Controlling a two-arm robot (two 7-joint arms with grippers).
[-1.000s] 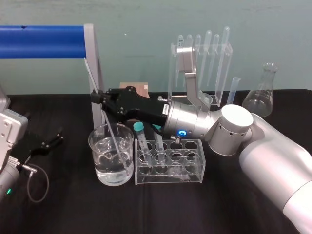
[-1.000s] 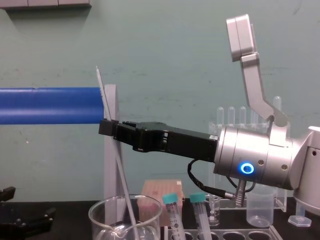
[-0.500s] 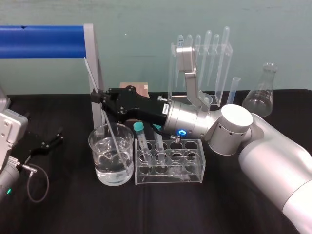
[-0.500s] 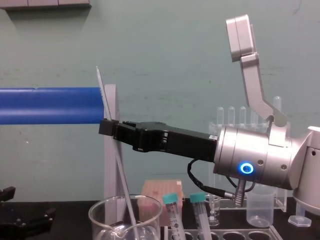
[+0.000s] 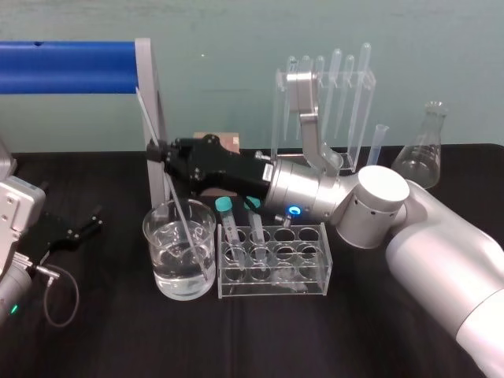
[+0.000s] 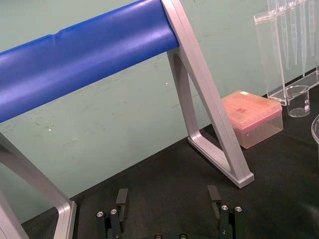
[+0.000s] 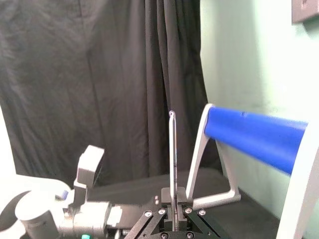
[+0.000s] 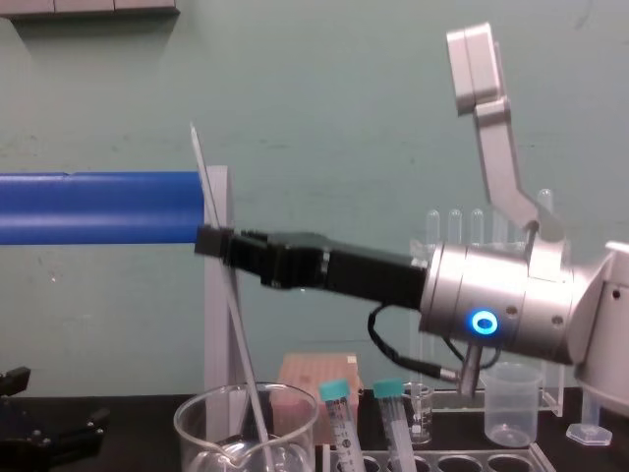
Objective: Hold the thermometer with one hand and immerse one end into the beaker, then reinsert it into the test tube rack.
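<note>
Now | right hand (image 5: 153, 151) clamps thermometer (image 8: 241, 349) | near-upright, top tilted left, foot in beaker (image 5: 151, 252) | left hand (image 6: 168, 190) parked, spread

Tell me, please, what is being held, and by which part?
The right gripper is shut on the thermometer, gripping its upper part; its lower end is in the beaker. The left gripper is open, empty.

Glossy glass beaker (image 5: 156, 236), matt black cloth table (image 5: 236, 339), smooth blue bar (image 5: 63, 67).

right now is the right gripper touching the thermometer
Touching. Chest view: the right gripper is shut on the thermometer partway along the rod, above the beaker; left gripper parked open at the left.
</note>
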